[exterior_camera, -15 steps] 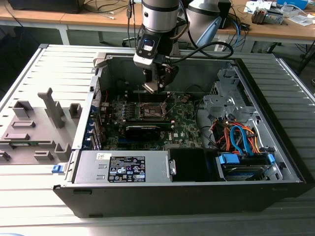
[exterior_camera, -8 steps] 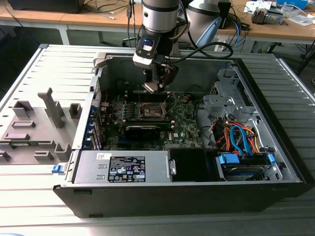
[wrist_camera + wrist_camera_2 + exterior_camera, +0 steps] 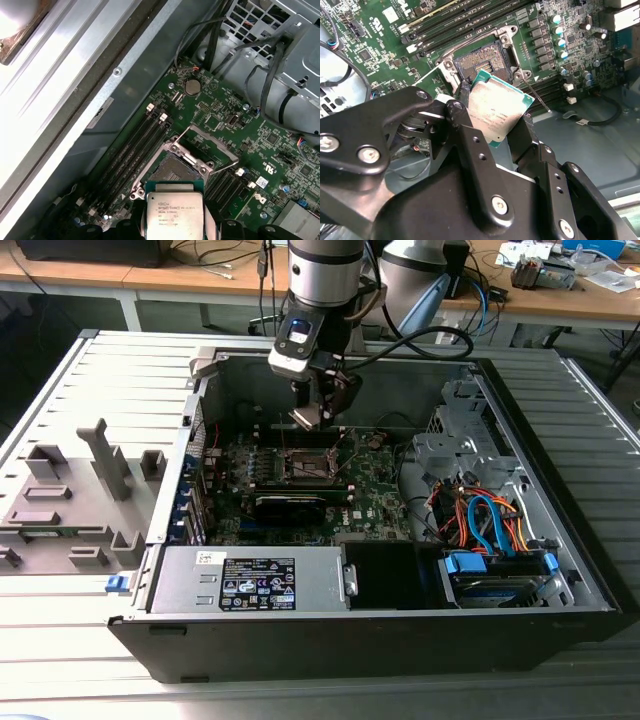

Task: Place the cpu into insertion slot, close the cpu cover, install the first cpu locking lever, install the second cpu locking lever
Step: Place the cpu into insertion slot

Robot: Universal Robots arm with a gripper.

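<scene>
Cpu (image 3: pixel 498 106) clamped in gripper (image 3: pixel 494 114); hovering above open insertion slot (image 3: pixel 482 60)

You have one arm (image 3: pixel 325 270) carrying one gripper (image 3: pixel 315 412). Count one cpu (image 3: pixel 495 107), one slot (image 3: pixel 482 60) and one cover (image 3: pixel 215 144). On the table you see one case (image 3: pixel 350 645), with one power supply (image 3: pixel 250 580), one black card (image 3: pixel 290 505) and one coin battery (image 3: pixel 192 87) inside. One grey fixture (image 3: pixel 70 500) sits beside it.
</scene>
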